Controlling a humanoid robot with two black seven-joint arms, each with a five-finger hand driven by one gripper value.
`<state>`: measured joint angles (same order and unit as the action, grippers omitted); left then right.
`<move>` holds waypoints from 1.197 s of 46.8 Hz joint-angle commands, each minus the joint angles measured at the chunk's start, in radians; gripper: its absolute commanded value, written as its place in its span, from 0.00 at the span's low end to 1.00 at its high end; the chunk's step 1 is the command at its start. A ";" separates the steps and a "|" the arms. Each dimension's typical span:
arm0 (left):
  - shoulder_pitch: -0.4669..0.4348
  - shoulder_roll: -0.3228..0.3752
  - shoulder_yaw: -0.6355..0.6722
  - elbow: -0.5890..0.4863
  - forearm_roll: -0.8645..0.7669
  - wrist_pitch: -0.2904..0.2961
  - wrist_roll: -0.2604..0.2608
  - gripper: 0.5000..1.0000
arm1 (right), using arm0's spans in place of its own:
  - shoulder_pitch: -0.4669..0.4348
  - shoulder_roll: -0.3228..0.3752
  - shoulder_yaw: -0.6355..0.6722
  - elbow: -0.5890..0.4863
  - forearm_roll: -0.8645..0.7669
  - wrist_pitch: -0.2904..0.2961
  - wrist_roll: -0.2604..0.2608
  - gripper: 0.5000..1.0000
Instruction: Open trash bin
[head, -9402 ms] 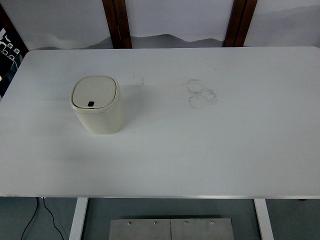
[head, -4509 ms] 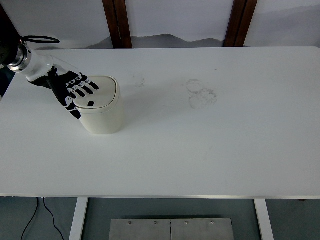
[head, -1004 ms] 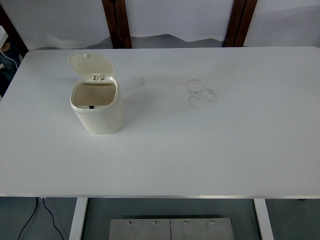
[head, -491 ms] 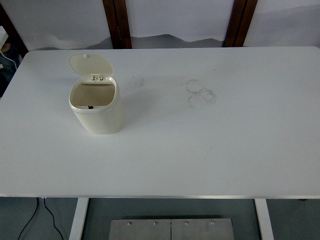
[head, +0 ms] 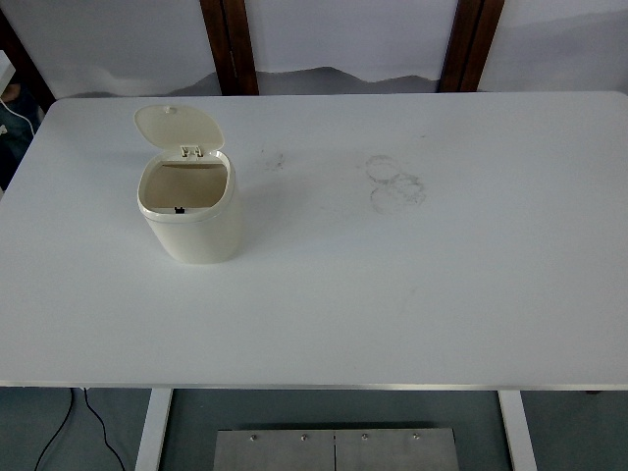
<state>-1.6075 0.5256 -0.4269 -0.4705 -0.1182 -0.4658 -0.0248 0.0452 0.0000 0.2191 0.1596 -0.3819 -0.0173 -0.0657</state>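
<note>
Trash bin (head: 190, 211) on the bench (head: 412, 294) stands open, lid (head: 178, 129) upright — probably light, stiff plastic, best gripped round its body; no robot hand visible.

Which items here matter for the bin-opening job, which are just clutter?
Job: trash bin, its lid hinged up at the back, inside showing.

Clutter: ring stains on the white table; black cable below.

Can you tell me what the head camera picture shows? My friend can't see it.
A small cream trash bin stands open on the left of a white table, its lid flipped up at the back. No robot hands are in view.
</note>
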 commanded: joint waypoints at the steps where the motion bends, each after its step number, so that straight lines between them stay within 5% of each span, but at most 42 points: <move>1: 0.035 0.007 -0.010 0.010 -0.041 0.000 0.000 1.00 | -0.001 0.000 0.000 0.000 0.000 0.000 0.000 0.99; 31: 0.446 0.051 -0.225 0.059 -0.192 -0.005 -0.049 1.00 | 0.001 0.000 0.000 0.000 0.000 0.000 0.000 0.99; 56: 0.666 0.043 -0.266 0.059 -0.293 -0.007 -0.050 1.00 | 0.001 0.000 0.000 0.000 0.000 -0.001 0.001 0.99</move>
<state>-0.9567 0.5697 -0.6922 -0.4112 -0.4111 -0.4722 -0.0733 0.0461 0.0000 0.2191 0.1597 -0.3819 -0.0173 -0.0657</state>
